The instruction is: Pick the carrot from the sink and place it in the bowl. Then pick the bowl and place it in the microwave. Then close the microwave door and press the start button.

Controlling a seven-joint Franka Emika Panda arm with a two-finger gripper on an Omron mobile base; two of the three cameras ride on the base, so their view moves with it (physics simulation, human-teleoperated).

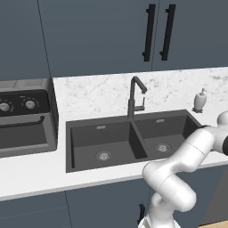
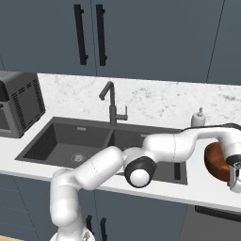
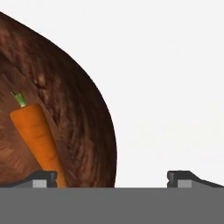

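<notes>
The reddish-brown bowl (image 3: 65, 109) takes up the left of the hand view, and the orange carrot (image 3: 37, 135) lies inside it with its green stub pointing up. My gripper (image 3: 113, 180) is open just above the bowl's right rim, one fingertip (image 3: 43, 178) over the bowl and the other over bare white counter. It holds nothing. In the right base view the bowl (image 2: 214, 160) sits on the counter right of the sink (image 2: 61, 141), with my hand at the frame's right edge over it. The microwave (image 1: 26, 120) stands on the counter left of the sink (image 1: 102, 142).
A dark curved tap (image 1: 136, 95) rises behind the sink's divider. A white soap dispenser (image 1: 200, 100) stands at the back right of the sink. Blue-grey cabinets with black handles (image 1: 149, 33) hang above. My arm (image 2: 155, 150) stretches across the right basin.
</notes>
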